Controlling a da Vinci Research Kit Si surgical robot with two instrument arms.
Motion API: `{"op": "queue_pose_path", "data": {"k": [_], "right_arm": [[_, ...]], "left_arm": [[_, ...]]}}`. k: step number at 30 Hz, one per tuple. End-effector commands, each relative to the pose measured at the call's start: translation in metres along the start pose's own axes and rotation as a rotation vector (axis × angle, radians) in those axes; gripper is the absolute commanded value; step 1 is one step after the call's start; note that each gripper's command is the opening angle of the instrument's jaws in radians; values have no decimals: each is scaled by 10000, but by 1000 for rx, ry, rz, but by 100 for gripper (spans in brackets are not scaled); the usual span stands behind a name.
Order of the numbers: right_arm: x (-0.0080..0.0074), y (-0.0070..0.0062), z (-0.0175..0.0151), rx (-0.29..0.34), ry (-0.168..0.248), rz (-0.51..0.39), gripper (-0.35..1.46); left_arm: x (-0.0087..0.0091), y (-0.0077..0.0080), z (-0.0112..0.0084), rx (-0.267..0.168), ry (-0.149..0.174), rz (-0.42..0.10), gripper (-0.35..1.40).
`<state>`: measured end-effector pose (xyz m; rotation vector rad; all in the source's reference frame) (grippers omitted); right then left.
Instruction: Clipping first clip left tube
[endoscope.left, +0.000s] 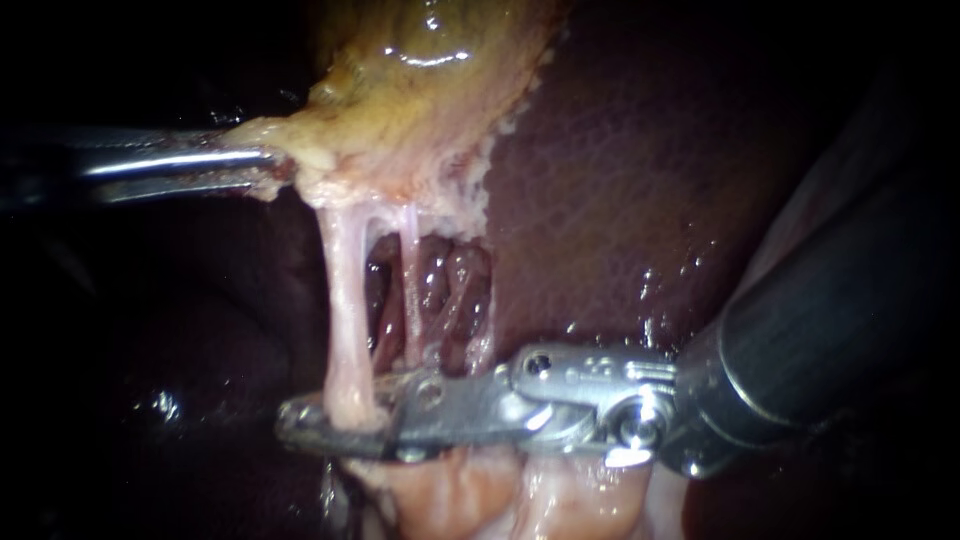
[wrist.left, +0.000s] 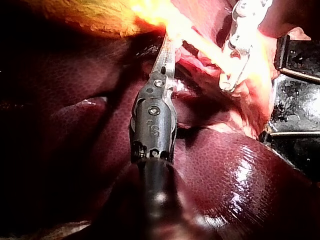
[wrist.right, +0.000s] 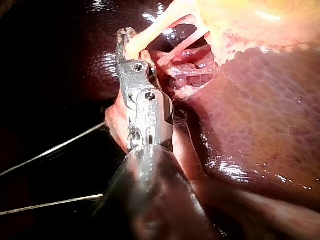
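Note:
The yellowish gallbladder (endoscope.left: 420, 90) is held up at its lower edge by my left instrument (endoscope.left: 270, 165), whose jaws are shut on it. Two pale tubes stretch down from it. The thicker left tube (endoscope.left: 345, 310) runs into my right instrument (endoscope.left: 335, 420), one jaw in front of it and one behind, still open around its lower end. The thinner right tube (endoscope.left: 410, 290) stays free beside it. In the right wrist view the left tube (wrist.right: 150, 31) passes between my right instrument's jaws (wrist.right: 127, 42). The left wrist view shows my left instrument (wrist.left: 167, 50) on the gallbladder edge.
Dark red liver (endoscope.left: 640, 170) fills the right side and lies behind the tubes. Pink raw tissue (endoscope.left: 450, 495) sits under my right instrument. Two thin wires (wrist.right: 50, 150) cross beside the right instrument's shaft.

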<state>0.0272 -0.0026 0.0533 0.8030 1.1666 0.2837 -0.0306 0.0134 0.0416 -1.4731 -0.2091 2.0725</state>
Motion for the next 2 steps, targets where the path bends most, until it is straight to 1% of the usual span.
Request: {"op": "queue_pose_path", "data": {"k": [1, 2], "right_arm": [[-3, 1, -1, 0, 0, 1, -35], [-3, 2, -1, 0, 0, 1, -35]], "left_arm": [[0, 0, 1, 0, 0, 0, -35], [-1, -1, 1, 0, 0, 0, -35]]}}
